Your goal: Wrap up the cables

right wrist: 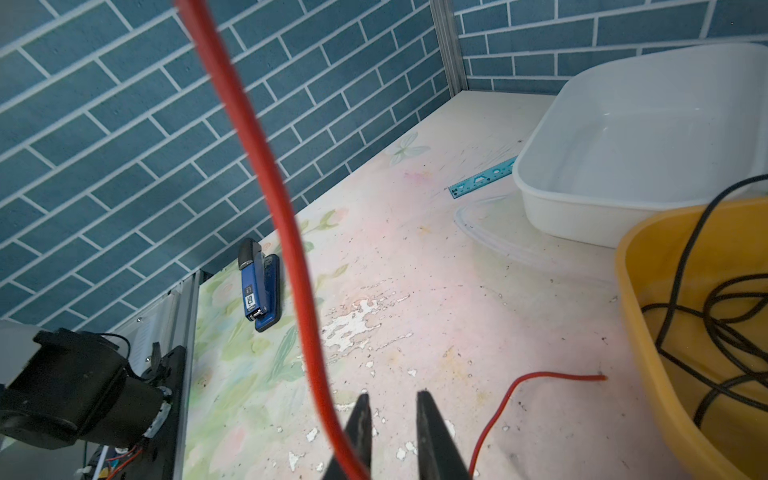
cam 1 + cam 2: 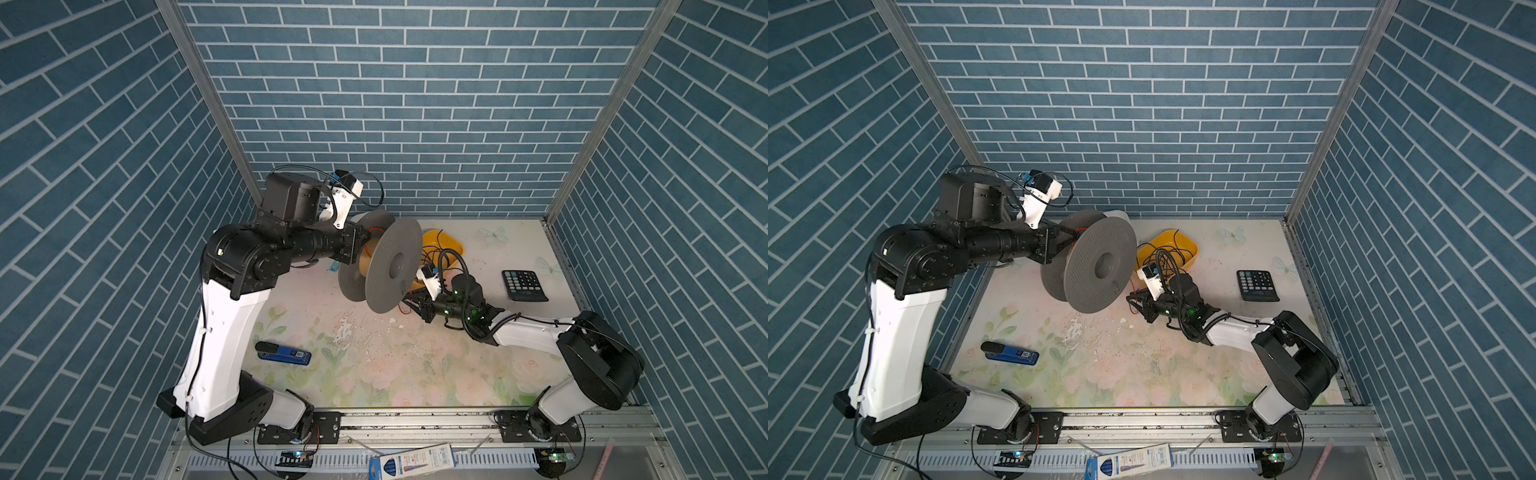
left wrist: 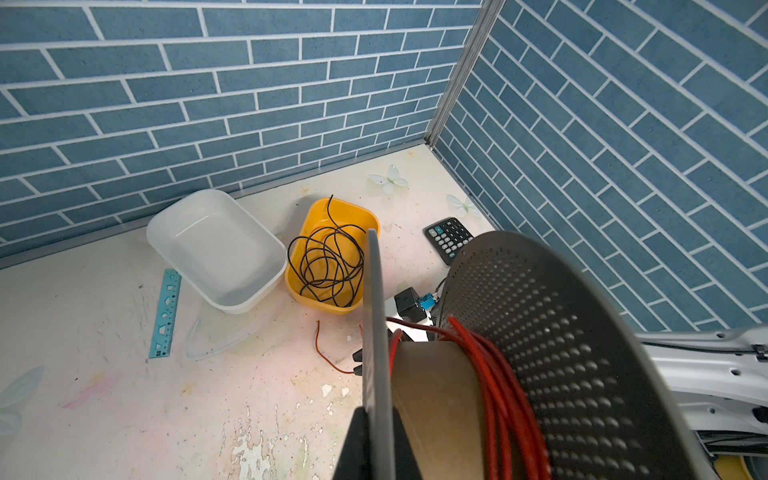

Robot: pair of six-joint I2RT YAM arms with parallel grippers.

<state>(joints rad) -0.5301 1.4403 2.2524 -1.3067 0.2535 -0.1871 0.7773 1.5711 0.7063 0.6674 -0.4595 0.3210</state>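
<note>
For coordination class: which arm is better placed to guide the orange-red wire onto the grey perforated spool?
Likely right: the right end effector is beside the orange-red wire; the left end effector clamps the grey perforated spool.

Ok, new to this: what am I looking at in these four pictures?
Two robot arms work over a table. Two pictures look down from overhead; the other two come from cameras on each arm's wrist. The left pincer clamps one flange of a grey spool partly wound with red wire. The right pincer sits low beside the wire's loose stretch; whether it grips is unclear. On the table: stapler, calculator, ruler, empty white tub, yellow tub holding black cord.
</note>
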